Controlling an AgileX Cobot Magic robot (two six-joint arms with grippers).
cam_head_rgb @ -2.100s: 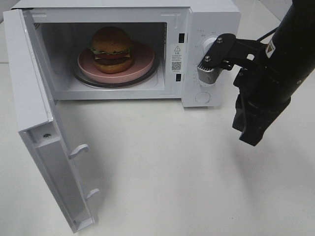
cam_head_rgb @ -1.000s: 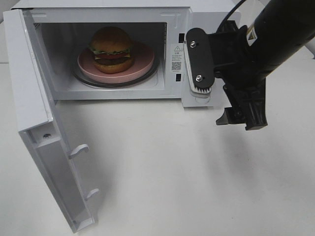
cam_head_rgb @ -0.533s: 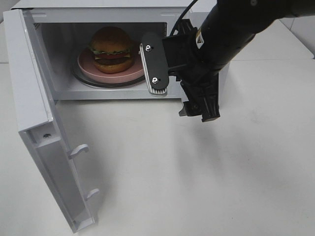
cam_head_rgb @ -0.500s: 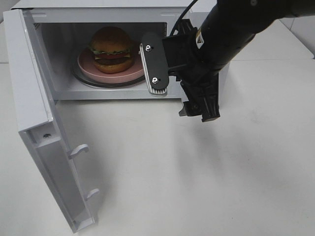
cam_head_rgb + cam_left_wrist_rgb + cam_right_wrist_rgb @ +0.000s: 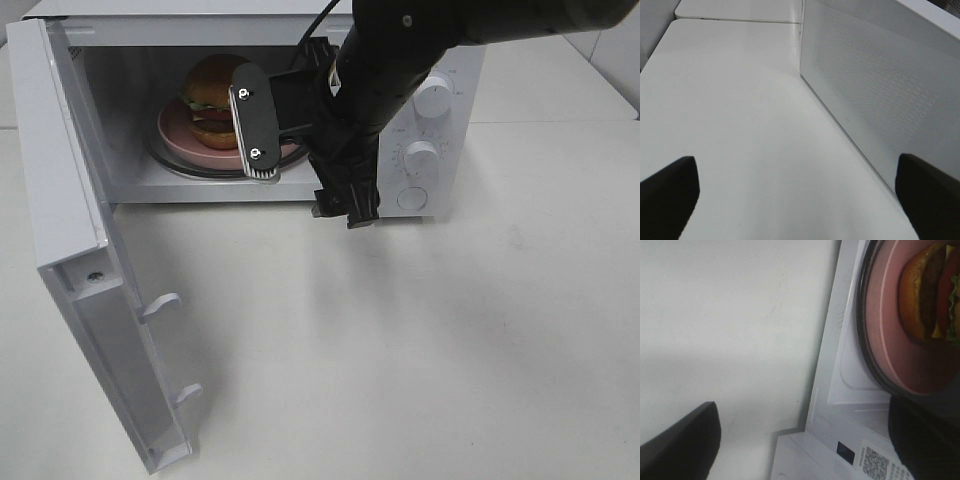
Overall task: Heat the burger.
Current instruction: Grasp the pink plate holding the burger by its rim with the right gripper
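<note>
The burger (image 5: 210,98) sits on its pink plate (image 5: 176,136) inside the microwave (image 5: 455,120), door (image 5: 70,230) wide open. The right claw (image 5: 268,165), jaws apart and empty, has swung from the dials (image 5: 423,158) across the opening, likely heading for the plate and burger. The left claw (image 5: 800,200) idles open.

golden-brown burger (image 5: 208,82), pink plate (image 5: 176,131) — white microwave (image 5: 456,180), white table (image 5: 450,350)

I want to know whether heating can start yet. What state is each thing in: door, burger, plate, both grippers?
Door: swung wide open.
Burger: whole, upright on the plate, inside the microwave.
Plate: flat on the glass turntable.
Right gripper: open, empty, at the oven mouth.
Left gripper: open, empty, above the table.
</note>
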